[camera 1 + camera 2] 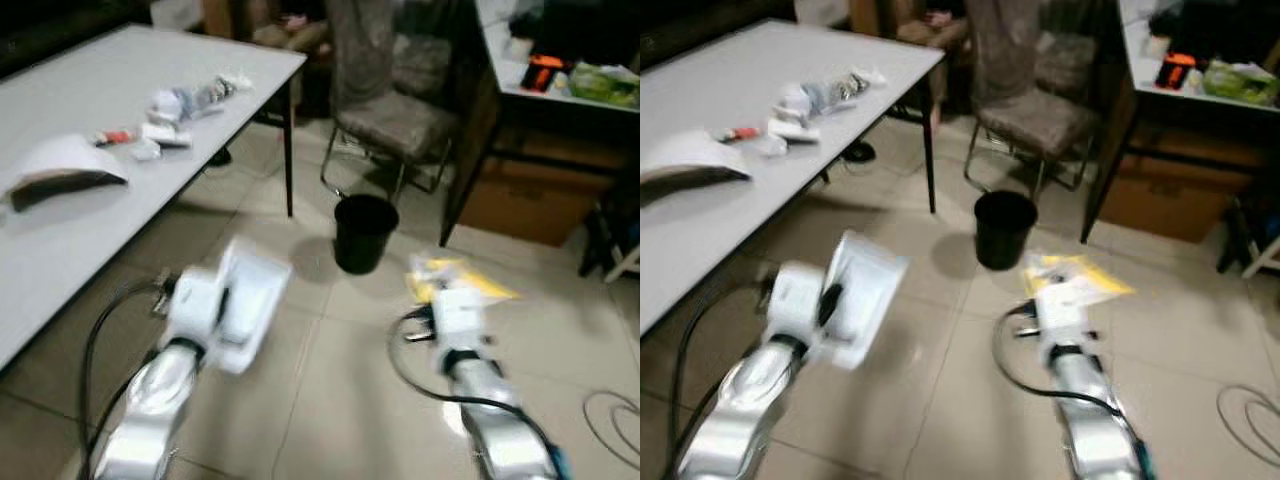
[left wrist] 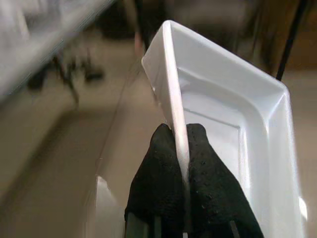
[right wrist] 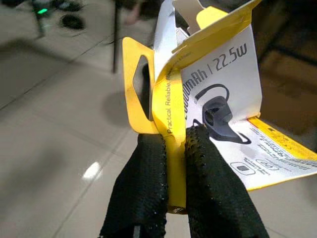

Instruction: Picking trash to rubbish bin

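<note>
A black rubbish bin (image 1: 364, 232) stands on the tiled floor beside the table leg, ahead of both arms. My left gripper (image 2: 181, 148) is shut on the rim of a white plastic tray (image 1: 245, 300), held above the floor to the bin's near left. My right gripper (image 3: 173, 148) is shut on a yellow and white cardboard package (image 3: 208, 89), printed with a small black device, and the package (image 1: 455, 280) hangs just to the near right of the bin. More trash (image 1: 175, 110) lies in a loose pile on the white table (image 1: 60, 240).
A grey padded chair (image 1: 395, 110) stands behind the bin. A second table (image 1: 560, 85) with an orange item and a green bag is at the back right, a cardboard box (image 1: 520, 205) beneath it. A cable (image 1: 615, 425) loops on the floor at right.
</note>
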